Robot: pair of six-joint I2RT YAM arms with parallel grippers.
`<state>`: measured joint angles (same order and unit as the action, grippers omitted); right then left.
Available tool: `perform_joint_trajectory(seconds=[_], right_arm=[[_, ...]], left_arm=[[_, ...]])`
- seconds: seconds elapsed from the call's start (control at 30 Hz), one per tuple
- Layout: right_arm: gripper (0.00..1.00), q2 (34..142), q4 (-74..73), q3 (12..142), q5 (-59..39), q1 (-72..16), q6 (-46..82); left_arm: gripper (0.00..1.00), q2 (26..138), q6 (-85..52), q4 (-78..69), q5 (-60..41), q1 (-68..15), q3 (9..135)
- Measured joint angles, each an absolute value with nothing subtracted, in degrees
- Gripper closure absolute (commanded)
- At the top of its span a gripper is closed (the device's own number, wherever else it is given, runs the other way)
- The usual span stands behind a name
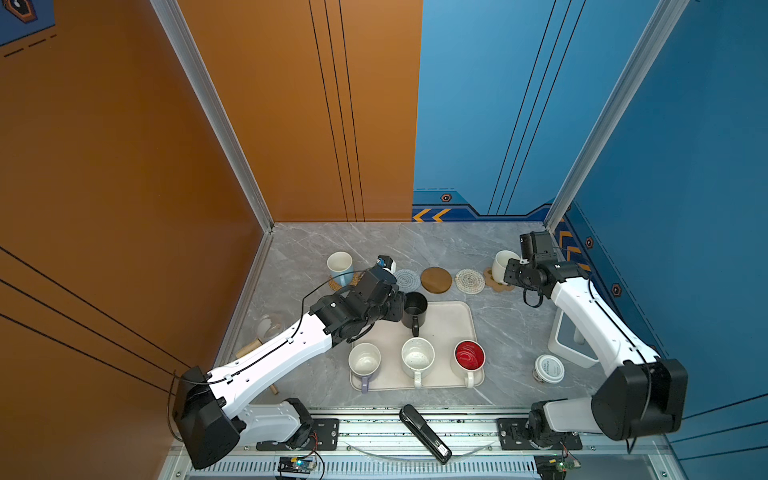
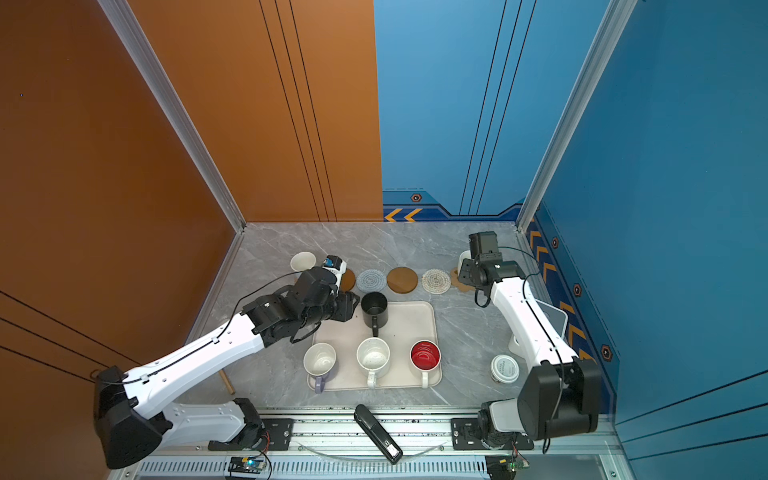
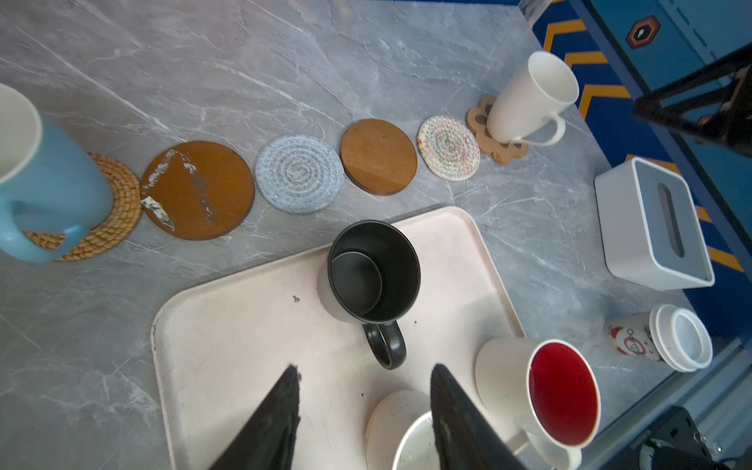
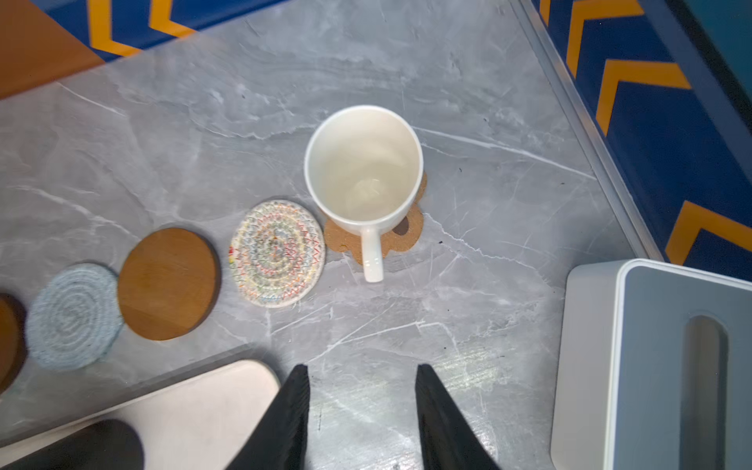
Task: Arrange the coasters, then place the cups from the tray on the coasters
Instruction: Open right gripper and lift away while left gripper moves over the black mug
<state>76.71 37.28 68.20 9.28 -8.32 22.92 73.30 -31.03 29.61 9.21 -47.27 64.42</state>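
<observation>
Both grippers empty; four mugs on the tray (image 3: 228, 325), two on coasters.
The left gripper (image 3: 365, 368) hangs over the tray, jaws apart, near the handle of the black mug (image 3: 374, 272); the lavender mug (image 1: 364, 361), speckled mug (image 1: 417, 354) and red-lined mug (image 1: 469, 355) line the tray's near edge. Beyond its far edge, the right gripper (image 4: 361, 366), jaws apart, faces the white mug (image 4: 362, 162) on the paw coaster (image 4: 342, 240); the light blue mug (image 3: 53, 171) stands on the rattan coaster (image 3: 118, 203).
</observation>
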Motion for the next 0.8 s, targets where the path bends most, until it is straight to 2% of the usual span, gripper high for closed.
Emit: perform_joint_trajectory(seconds=[0.37, 0.8], right_arm=[[0.56, 63.1, 29.9, 61.5, 11.4, -15.6, 31.5], [0.56, 61.5, 22.0, 54.2, 9.1, -18.4, 33.5]], left_arm=[[0.49, 80.7, -37.4, 35.6, 6.9, -55.3, 66.6], [0.57, 94.4, -43.0, 35.9, 5.8, -57.0, 72.1]])
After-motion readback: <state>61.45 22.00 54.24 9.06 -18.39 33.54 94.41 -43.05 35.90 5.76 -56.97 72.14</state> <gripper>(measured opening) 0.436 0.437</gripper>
